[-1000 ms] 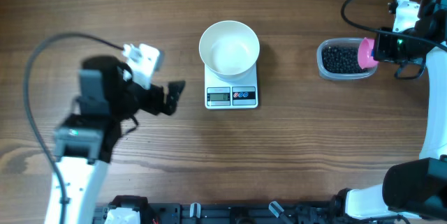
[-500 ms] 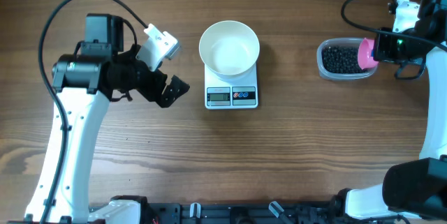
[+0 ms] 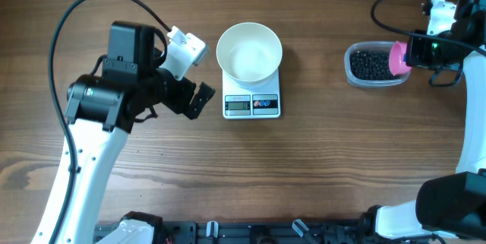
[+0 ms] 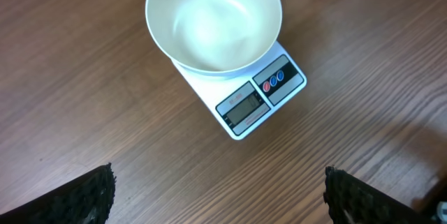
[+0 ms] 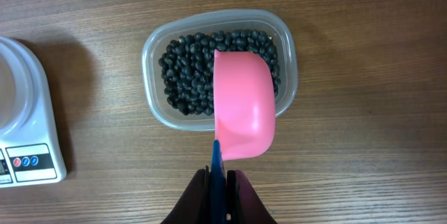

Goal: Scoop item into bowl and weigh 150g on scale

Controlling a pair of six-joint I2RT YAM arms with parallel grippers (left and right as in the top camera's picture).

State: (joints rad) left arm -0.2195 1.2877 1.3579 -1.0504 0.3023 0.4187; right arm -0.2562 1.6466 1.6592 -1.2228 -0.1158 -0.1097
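No word, brand or number can be read in any view. The scale, at the centre of the left wrist frame, has a grey display with no legible digits. The marks on its red and blue buttons are too small to read.

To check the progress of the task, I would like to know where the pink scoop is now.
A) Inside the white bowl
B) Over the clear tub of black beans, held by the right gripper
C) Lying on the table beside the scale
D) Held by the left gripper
B: in the right wrist view, the right gripper is shut on the handle of the pink scoop, which is over the clear tub of black beans.
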